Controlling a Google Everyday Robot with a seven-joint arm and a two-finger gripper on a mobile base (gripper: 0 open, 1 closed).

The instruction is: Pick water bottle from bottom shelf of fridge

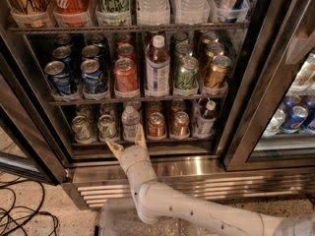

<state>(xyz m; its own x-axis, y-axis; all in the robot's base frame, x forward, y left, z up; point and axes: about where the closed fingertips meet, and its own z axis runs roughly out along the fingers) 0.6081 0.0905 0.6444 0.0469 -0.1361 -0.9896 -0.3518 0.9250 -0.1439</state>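
Observation:
The fridge [162, 168] stands open in front of me, steel framed with a dark interior. On its bottom shelf [142, 141] a small clear water bottle [130, 123] with a white cap stands between silver-green cans and a red can. My gripper [127, 141] is open just below and in front of the bottle, its two tan fingers [140, 135] pointing up at the shelf's front edge, one on each side of the bottle's base. It holds nothing.
Silver-green cans [106, 126] stand left of the bottle, a red can [156, 124] and copper can [180, 123] right, then a small dark-drink bottle [206, 118]. A taller reddish bottle [157, 65] stands on the shelf above. Cables [19, 205] lie on the floor at left. A second cooler [290, 117] is at right.

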